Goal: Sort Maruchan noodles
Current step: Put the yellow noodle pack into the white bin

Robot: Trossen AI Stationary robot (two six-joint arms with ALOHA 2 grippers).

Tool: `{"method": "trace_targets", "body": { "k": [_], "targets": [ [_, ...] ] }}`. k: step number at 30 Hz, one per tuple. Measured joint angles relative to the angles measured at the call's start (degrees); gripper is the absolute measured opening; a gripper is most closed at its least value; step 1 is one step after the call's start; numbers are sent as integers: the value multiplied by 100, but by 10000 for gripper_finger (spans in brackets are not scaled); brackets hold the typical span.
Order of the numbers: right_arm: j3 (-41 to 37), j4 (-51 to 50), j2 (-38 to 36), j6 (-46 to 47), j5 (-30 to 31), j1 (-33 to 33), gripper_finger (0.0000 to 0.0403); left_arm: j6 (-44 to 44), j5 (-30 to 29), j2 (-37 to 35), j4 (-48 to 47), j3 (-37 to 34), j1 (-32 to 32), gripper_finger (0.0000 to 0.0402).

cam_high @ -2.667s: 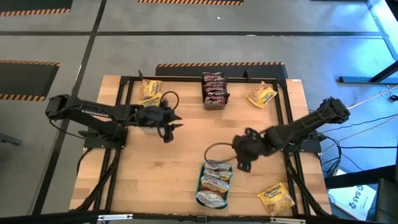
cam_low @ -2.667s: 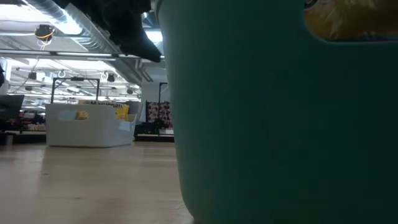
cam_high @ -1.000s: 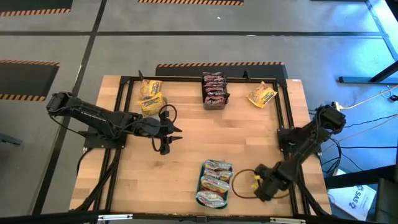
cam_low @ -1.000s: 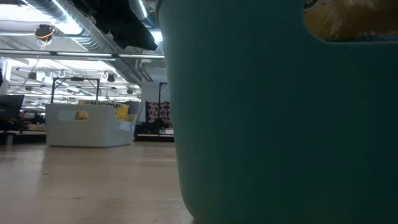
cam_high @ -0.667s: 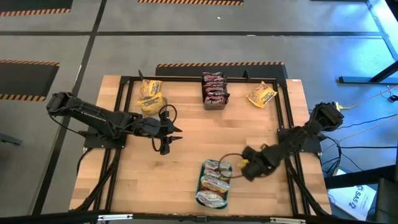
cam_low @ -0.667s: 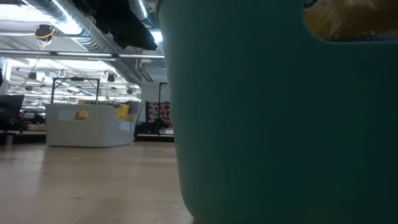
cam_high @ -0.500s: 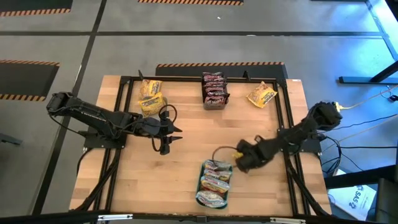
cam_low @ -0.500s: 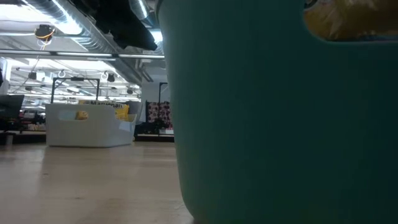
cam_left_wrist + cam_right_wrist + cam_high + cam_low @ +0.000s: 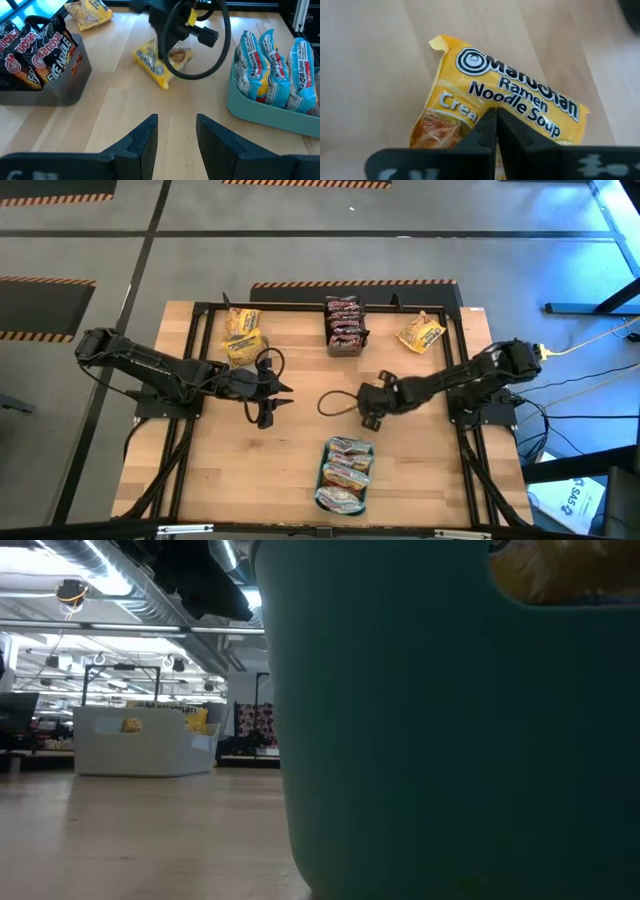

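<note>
Teal tray (image 9: 322, 477) of pale packets (image 9: 345, 475) sits nearest. Mid-desk, the right gripper (image 9: 369, 412) has its fingers pinched on 1 yellow packet (image 9: 495, 107), held by the middle of its face. It looks light, floppy, crinkly and slippery, so grip the seam. Left gripper (image 9: 268, 402) hovers with fingers apart.

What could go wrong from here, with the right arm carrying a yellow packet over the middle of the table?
1. The right gripper pinches the yellow packet only by the middle of its face, so it could slip out in transit.
2. The packet hangs below the gripper near the table and might drag or snag.
3. The left gripper waits open close by, with the dark packets' tub beyond the arms; a wide swing could clip either.
</note>
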Motion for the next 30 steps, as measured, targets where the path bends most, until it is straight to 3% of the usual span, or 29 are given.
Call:
{"method": "trace_targets", "body": {
  "k": [5,13,17,23,25,30],
  "targets": [
    [-193,1448,13,-1772,-1117,-537,12,4,0,0,15,0,16,127],
    [-163,3264,730,-3175,-2076,-1181,12,-37,-358,102,267,-1,181,127],
    [49,3037,621,-3485,-2087,-1191,12,-91,-399,286,477,4,290,128],
    [159,1907,-655,-3644,-1729,-965,12,-746,100,800,881,-3,656,164],
    [64,1473,-1141,-3498,-1414,-809,12,-1166,279,1072,1167,-4,840,185],
    [-846,1568,-2148,-2900,-993,-328,12,-2151,564,1918,1666,57,1248,234]
  ]
}}
